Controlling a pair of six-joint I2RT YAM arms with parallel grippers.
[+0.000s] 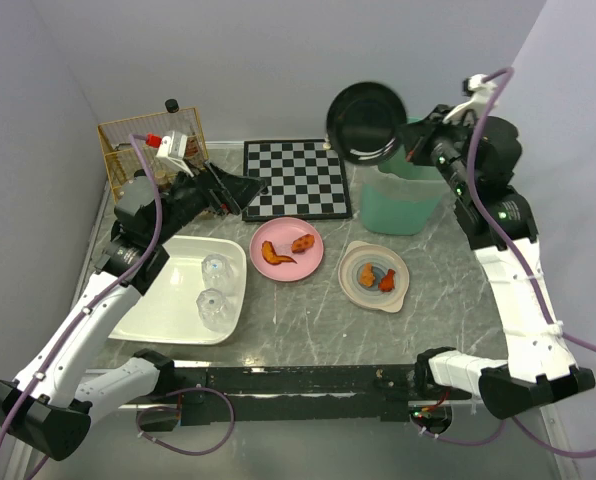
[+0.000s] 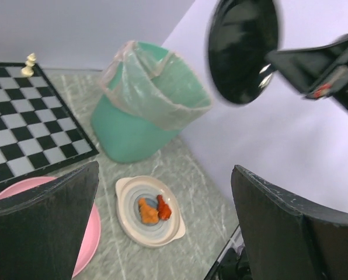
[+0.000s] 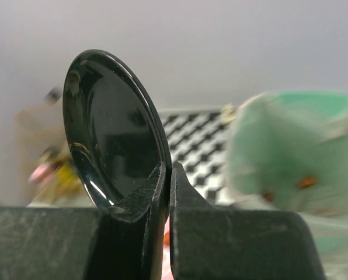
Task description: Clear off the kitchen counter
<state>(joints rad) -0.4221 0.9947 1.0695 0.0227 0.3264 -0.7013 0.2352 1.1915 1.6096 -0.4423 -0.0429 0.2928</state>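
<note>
1. Right hand pinches a glossy black round plate by its rim, tilted near the green plastic bin at upper right, likely to shed scraps.
2. Left hand, spread and empty, hovers over the grey marble-patterned bench filling mid-frame.

Left gripper hangs with its dark fingers spread wide, and between them we're looking down on the kitchen counter. There's a cream plate with two orange-red food pieces on it, and a pink plate peeks out behind the left-hand finger. Further back is the green bin with its plastic liner, just beside the chessboard, which has one pale pawn at its far corner. Up high, a black plate is on edge in the air, pinched at its rim by the blurred right gripper.
</note>
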